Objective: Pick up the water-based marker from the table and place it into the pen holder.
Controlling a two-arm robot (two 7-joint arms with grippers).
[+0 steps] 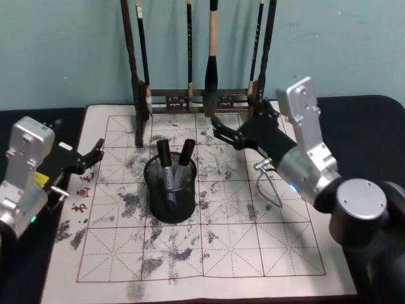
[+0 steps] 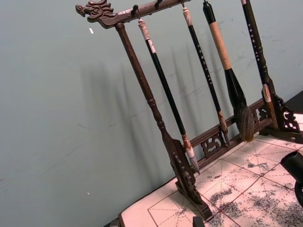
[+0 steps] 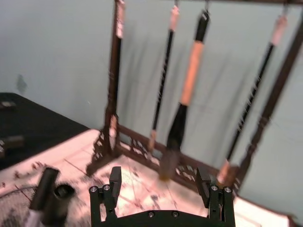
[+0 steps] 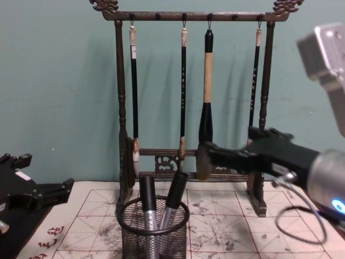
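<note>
Two water-based markers (image 1: 166,166) (image 4: 147,202) stand tilted inside the black wire-mesh pen holder (image 1: 169,214) (image 4: 153,237) in the middle of the cream mat on the table (image 1: 253,253). My right gripper (image 1: 219,130) (image 3: 158,182) (image 4: 229,148) hovers behind and to the right of the holder, between it and the brush rack. It is open and holds nothing. The marker caps (image 3: 47,189) show low in the right wrist view. My left gripper (image 1: 95,152) (image 4: 54,191) rests open at the mat's left edge, away from the holder.
A tall dark wooden brush rack (image 1: 196,95) (image 2: 161,127) (image 4: 188,86) with several hanging brushes stands at the mat's back edge, just past my right gripper. A loose grey cable (image 1: 269,180) hangs under the right arm. The mat's front half is bare of objects.
</note>
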